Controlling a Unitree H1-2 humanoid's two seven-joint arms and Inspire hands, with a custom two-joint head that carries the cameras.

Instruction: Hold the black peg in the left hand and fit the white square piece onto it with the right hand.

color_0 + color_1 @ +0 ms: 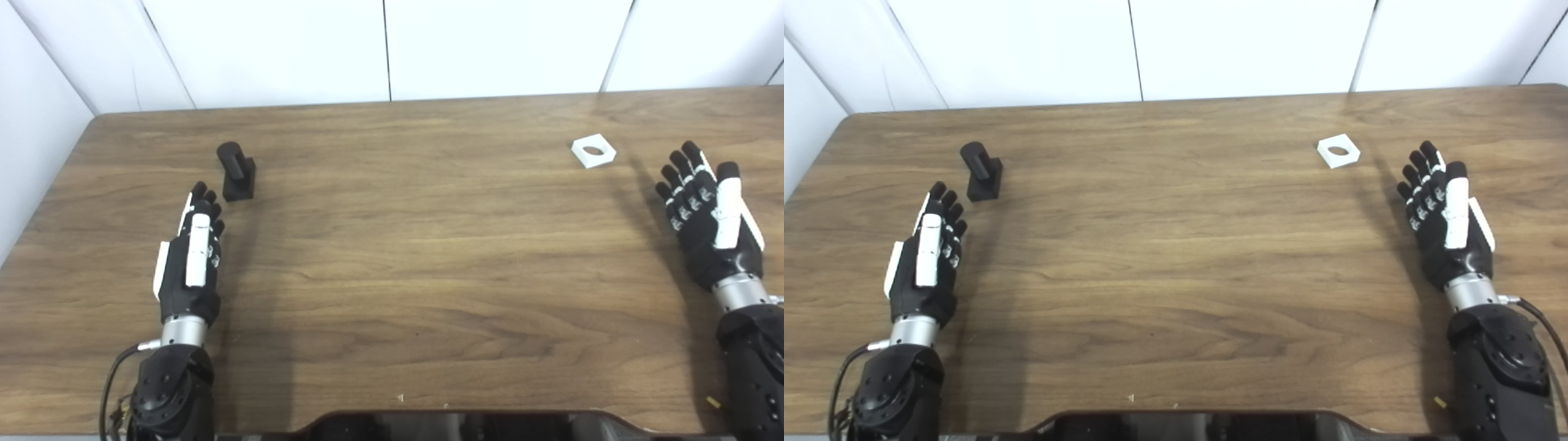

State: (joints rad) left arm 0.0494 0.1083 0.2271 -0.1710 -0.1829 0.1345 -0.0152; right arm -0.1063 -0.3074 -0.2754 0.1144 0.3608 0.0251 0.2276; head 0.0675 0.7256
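The black peg (236, 172) stands on the wooden table (416, 257) at the left, a round post on a square base, upright. Just below and left of it my left hand (193, 248) hovers open, fingers straight, touching nothing. The white square piece (593, 150) with a round hole lies flat at the back right. My right hand (710, 217) is open to the right of and nearer than that piece, palm turned inward, holding nothing.
White wall panels (386, 49) close off the far edge of the table. A dark rounded part of the robot's body (459, 425) sits at the near edge. A small yellowish scrap (712, 402) lies near the right forearm.
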